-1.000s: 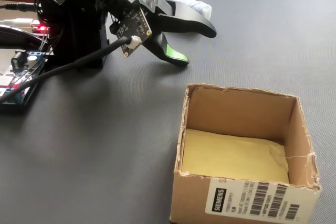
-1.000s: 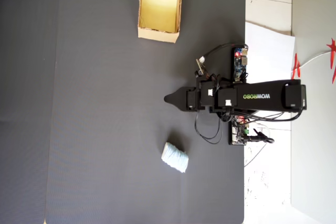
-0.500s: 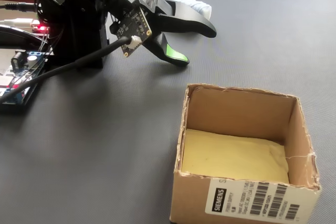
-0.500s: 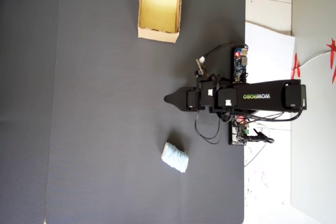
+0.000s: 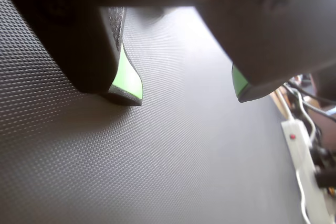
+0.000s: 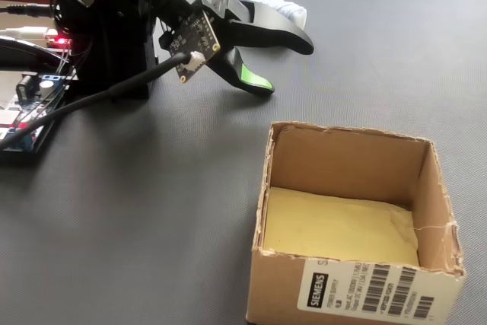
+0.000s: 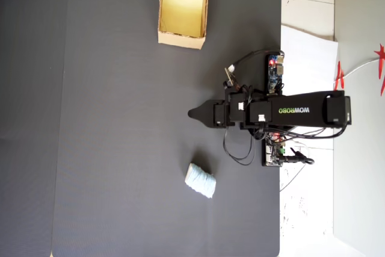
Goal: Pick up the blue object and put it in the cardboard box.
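Jaws stand apart on my black gripper with green-padded tips [image 5: 186, 93], with nothing between them but bare mat; it hangs low over the dark textured table mat [image 5: 173, 171], close to the arm's base. From the overhead view I judge the task barely begun: nothing is grasped, and the small tan cardboard box with its yellowish floor [image 7: 182, 39] sits empty, well apart toward the top of that view. The small pale-blue soft roll [image 7: 200, 180] lies on the mat on the opposite side of the gripper, toward the bottom, untouched. It looks wrinkly, whitish and stubby, lying on its side. Reaching, grasping and carrying all remain.
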Action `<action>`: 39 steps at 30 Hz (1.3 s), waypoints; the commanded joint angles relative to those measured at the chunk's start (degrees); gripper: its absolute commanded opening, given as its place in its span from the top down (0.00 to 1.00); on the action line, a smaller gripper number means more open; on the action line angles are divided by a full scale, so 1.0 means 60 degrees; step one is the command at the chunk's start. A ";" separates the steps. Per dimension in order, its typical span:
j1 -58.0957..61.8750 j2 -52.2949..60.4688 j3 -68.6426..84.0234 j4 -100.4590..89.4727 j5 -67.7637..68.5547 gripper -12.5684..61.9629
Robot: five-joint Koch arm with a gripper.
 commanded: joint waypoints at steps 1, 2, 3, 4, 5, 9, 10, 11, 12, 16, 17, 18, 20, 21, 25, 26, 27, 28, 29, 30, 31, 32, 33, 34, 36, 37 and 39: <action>-0.0483 0.0820 0.0278 0.0659 0.0337 0.38; -0.0615 0.0820 0.0249 0.0645 0.0337 0.38; -0.0762 0.0820 0.0234 0.0645 0.0352 0.38; -0.0967 0.0820 0.0190 0.0659 0.0352 0.38; -0.1143 0.0820 0.0176 0.0659 0.0366 0.38; -0.1934 0.0820 0.0161 0.0659 0.0352 0.38; -0.2139 0.0820 0.0161 0.0659 0.0352 0.38; -0.2344 0.0820 0.0132 0.0645 0.0352 0.38; -0.2461 0.0820 0.0088 0.0659 0.0366 0.38; -0.3413 0.0835 -0.0088 0.0732 0.0366 0.38; -0.3706 0.0835 -0.0132 0.0747 0.0366 0.38; -0.3955 0.0835 -0.0132 0.0747 0.0366 0.38; -0.4351 0.0820 -0.0205 0.0820 0.0366 0.38; -0.4482 0.0820 -0.0264 0.0879 0.0366 0.38; -0.4980 0.0820 -0.0586 0.1274 0.0366 0.38; -0.5112 0.0806 -0.0659 0.1377 0.0366 0.38; -0.5288 0.0806 -0.0703 0.1465 0.0381 0.38; -0.5420 0.0806 -0.0762 0.1685 0.0381 0.39; -0.5479 0.0776 -0.0850 0.1919 0.0396 0.39; -0.5522 0.0732 -0.0937 0.2095 0.0396 0.39; -0.5596 0.0718 -0.1040 0.2256 0.0396 0.39; -0.5669 0.0718 -0.1172 0.2461 0.0396 0.39; -0.5698 0.0718 -0.1377 0.2710 0.0396 0.39; -0.5728 0.0703 -0.1538 0.2842 0.0396 0.39; -0.5830 0.0688 -0.1890 0.3032 0.0381 0.39; -0.5859 0.0674 -0.2080 0.3105 0.0396 0.39; -0.5918 0.0454 -0.2520 0.3193 0.0381 0.39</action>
